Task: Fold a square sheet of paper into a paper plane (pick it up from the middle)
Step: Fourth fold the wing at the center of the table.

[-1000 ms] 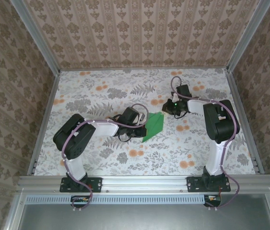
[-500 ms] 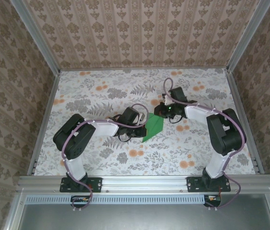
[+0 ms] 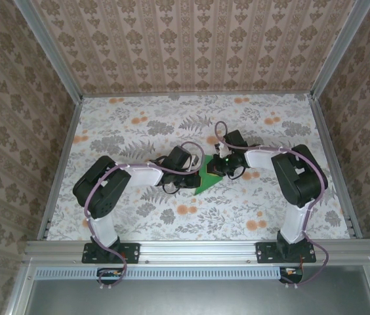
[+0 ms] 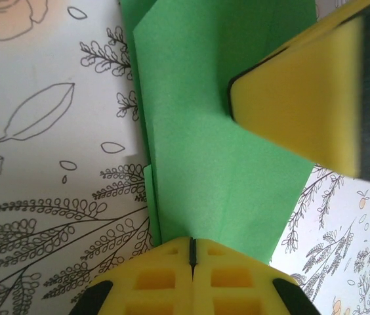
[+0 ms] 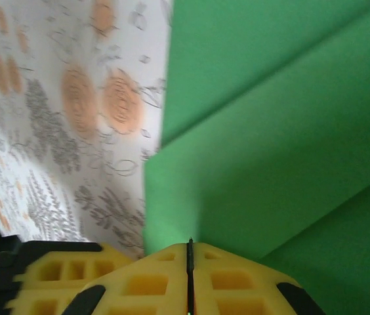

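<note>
Top external view puts the square sheet of paper [image 3: 205,181], partly folded, flat on the floral table [image 3: 139,131] between the 2 arms. The clenched left gripper [image 4: 191,252] and slightly open right gripper [image 5: 189,252] rest their tips on it; no grasp is evident. The paper is thin, light, matte green, with crisp layered folds. It likely slides easily, so pinch a free edge near the middle.
</note>
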`<control>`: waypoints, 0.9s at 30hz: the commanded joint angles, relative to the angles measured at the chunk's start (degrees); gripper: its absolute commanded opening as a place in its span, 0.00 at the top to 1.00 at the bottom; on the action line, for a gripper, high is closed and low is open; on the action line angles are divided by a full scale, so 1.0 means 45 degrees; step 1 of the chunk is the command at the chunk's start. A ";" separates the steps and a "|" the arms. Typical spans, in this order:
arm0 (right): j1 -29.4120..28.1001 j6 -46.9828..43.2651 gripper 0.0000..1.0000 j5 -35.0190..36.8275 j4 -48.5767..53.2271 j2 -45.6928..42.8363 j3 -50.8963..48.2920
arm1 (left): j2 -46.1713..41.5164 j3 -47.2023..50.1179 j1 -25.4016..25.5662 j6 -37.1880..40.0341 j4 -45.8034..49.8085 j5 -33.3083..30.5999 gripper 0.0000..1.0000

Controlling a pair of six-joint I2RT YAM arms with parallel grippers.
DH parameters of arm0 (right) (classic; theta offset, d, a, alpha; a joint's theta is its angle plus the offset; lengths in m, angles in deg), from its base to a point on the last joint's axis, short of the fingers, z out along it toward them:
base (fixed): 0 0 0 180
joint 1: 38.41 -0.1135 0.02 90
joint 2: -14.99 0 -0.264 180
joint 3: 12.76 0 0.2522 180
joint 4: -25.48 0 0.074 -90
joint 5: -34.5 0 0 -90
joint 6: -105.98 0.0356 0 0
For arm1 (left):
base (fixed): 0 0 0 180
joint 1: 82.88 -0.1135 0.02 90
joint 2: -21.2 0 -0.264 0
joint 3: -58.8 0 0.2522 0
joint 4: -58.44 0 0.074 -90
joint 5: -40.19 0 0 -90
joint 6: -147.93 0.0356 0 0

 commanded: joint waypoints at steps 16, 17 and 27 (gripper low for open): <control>0.0334 -0.0516 0.91 0.1174 0.1935 0.1168 0.0187 | -0.1612 0.0306 0.0244 -0.1349 -0.0977 -0.0661 0.89; 0.0328 -0.0523 0.90 0.1190 0.1935 0.1219 0.0186 | -0.1652 0.0413 0.0275 -0.1554 -0.1155 -0.0664 0.87; 0.0335 -0.0561 0.91 0.1562 0.2363 0.1478 0.0275 | -0.1144 0.0258 0.1019 -0.2750 -0.0068 -0.1125 0.84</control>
